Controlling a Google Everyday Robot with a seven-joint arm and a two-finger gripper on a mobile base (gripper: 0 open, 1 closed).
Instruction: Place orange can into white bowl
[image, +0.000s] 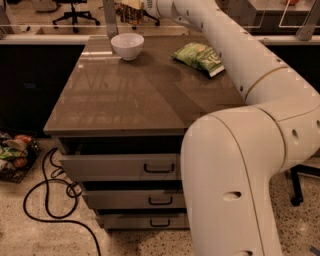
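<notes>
1. The gripper hangs over the far edge of the desk, apparently clasping the orange can, just above the white bowl.
2. The white bowl sits near the far left corner; a green bag lies far right.

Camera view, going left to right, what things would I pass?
floor basket → black cable → white bowl → green snack bag. The gripper is left out: it sits at the top edge, in line with the bowl.

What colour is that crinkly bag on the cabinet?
The bag is green, in the camera view. The gripper is at the top edge, near the white bowl.
</notes>
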